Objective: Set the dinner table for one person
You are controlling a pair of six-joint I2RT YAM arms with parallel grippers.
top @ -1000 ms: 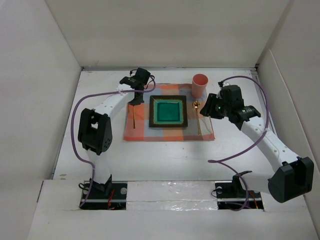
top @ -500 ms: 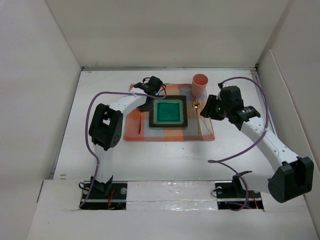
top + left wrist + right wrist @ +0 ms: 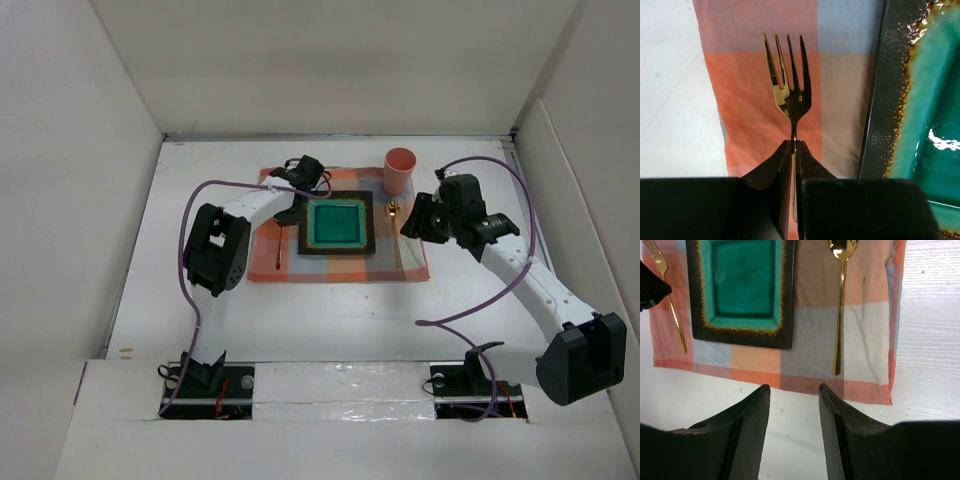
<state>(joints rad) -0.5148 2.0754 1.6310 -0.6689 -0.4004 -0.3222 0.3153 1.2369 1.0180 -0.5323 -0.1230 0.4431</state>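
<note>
On the cloth (image 3: pixel 810 335), plate (image 3: pixel 740 335) lies between fork (image 3: pixel 792 100) and spoon (image 3: pixel 841 300).

Soft, even light from above is filling the top view, leaving the white surface (image 3: pixel 330 310) bright and washed out, with only faint shadows. In the left wrist view the fork (image 3: pixel 792 102) is catching gold highlights, a white glare streak is shining on the glazed plate (image 3: pixel 935 90), and the black jaws of the left gripper (image 3: pixel 794 145) are looming dark and blurred. In the right wrist view the cloth (image 3: pixel 865 340) and spoon (image 3: pixel 841 315) are showing sharp, the right gripper (image 3: pixel 793 387) dark and soft-edged.
</note>
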